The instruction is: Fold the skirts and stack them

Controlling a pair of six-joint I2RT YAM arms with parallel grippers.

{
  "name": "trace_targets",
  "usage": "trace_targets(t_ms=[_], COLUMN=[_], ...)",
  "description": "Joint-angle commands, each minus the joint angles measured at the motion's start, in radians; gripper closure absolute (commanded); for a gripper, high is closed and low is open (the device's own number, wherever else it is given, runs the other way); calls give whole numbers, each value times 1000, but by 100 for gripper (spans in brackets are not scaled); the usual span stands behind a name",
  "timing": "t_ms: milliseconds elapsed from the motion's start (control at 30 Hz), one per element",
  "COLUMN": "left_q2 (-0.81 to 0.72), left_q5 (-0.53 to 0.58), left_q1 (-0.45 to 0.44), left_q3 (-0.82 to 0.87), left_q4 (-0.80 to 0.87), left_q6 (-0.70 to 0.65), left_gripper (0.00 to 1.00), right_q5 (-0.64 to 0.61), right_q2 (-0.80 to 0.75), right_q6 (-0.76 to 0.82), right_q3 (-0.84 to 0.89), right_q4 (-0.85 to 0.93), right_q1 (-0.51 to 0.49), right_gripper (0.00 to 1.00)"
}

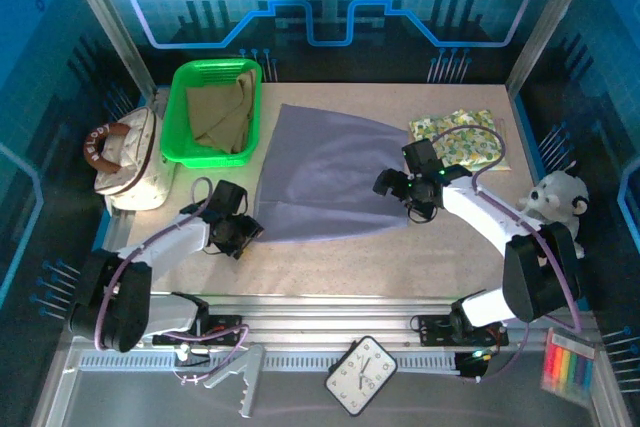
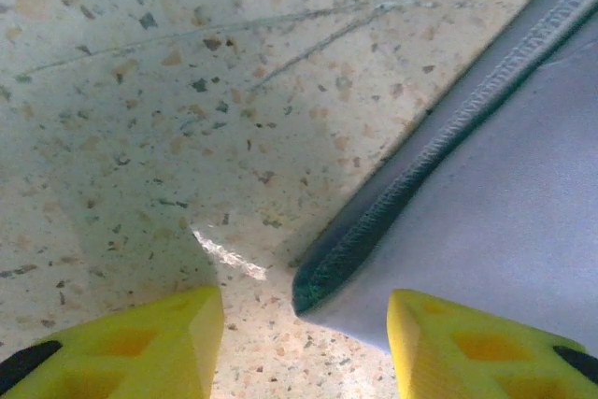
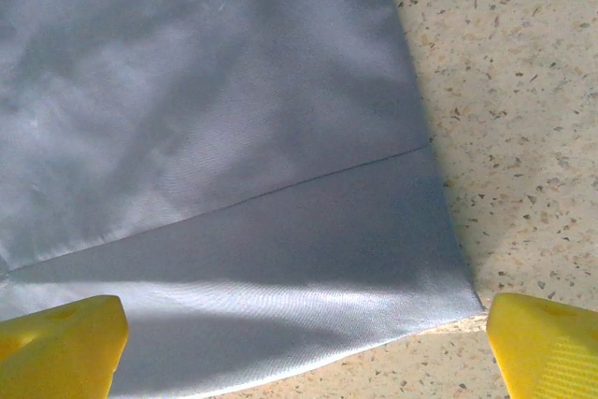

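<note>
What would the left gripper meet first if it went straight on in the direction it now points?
Probably the left gripper would meet the hemmed corner of the lavender skirt, lying between its spread fingers; beside it is bare table. Depth is unclear.

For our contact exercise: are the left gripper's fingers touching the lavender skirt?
Cannot tell. In the left wrist view a corner of the lavender skirt lies between the fingers; cloth runs behind one, hiding any gap.
</note>
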State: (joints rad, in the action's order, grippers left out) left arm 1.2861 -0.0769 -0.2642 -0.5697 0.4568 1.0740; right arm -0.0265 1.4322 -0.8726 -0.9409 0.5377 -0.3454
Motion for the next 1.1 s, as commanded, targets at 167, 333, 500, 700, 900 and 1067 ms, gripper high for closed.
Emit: trace_targets(t_ms=[167,333,500,700,900,1067], left_q2=[105,138,112,34,-46,-122], left_q5=[-67,-78,-96,-47,-45,-7], left_q1=[6,6,-8,-24,-24,-24], left_q3=[-12,-29,-58,-79,-57,-83], left_q4=[-92,-143,-150,-42,66,148], left_q6=[-34,-35,-40,-33,-29,-26], left_gripper=[57,61,67,91,99,100], right_q5=[-3,8,12,17,10,8], right_q2=[-14,-9,0,5,2,-8], right_q6=[-22,-32,-28,-29,-13,-17], right_q3=[22,36,25,20,5,9], right_q4=[-7,-13,-9,-9,16,7], right_q1=[13,13,13,12,14,15], right_gripper=[0,0,0,0,0,0])
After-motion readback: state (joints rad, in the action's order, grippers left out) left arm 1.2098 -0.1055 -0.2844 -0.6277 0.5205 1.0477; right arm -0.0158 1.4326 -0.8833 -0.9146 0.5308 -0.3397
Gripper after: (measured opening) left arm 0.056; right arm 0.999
